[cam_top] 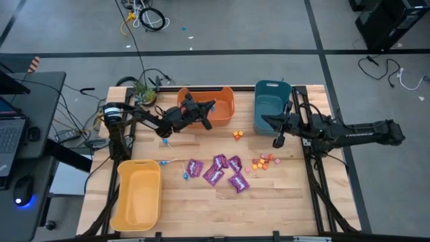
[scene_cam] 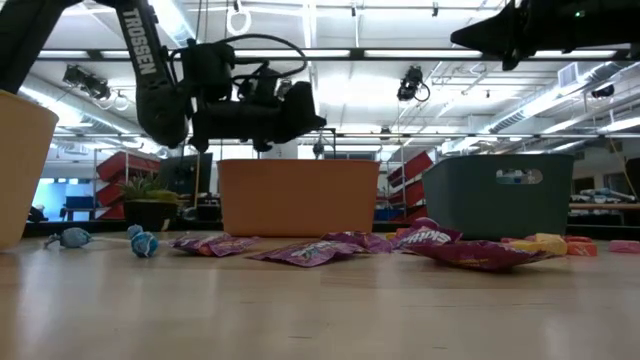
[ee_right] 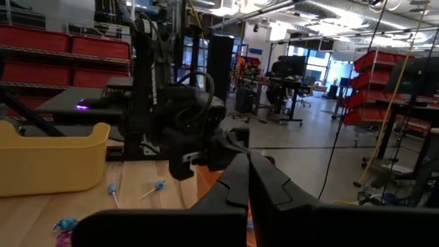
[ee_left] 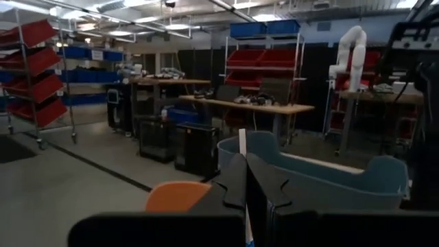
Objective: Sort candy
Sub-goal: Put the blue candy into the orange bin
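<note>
The left gripper [cam_top: 205, 114] was raised over the orange bin [cam_top: 218, 102] at the far edge of the worktop [cam_top: 282, 202], its fingers closed on a thin white lollipop stick [ee_left: 242, 140] that stood up between them in the left wrist view. The right gripper [cam_top: 277, 140] hung near the teal bin [cam_top: 269, 101], just beside that bin's near wall, fingers pressed together with nothing between them. The candy lay loose on the worktop: purple packets [cam_top: 220, 169] clustered at the middle, small orange and pink pieces [cam_top: 263, 161] between the packets and the right edge, three more orange pieces [cam_top: 237, 135] just in front of the orange bin. Blue lollipops [cam_top: 184, 175] lay toward the left side, one [cam_top: 165, 142] nearer the far edge. A yellow bin [cam_top: 138, 195] sat at the near left corner. In the low view the packets [scene_cam: 320, 250] and lollipops [scene_cam: 143, 242] rested flat on the wood.
</note>
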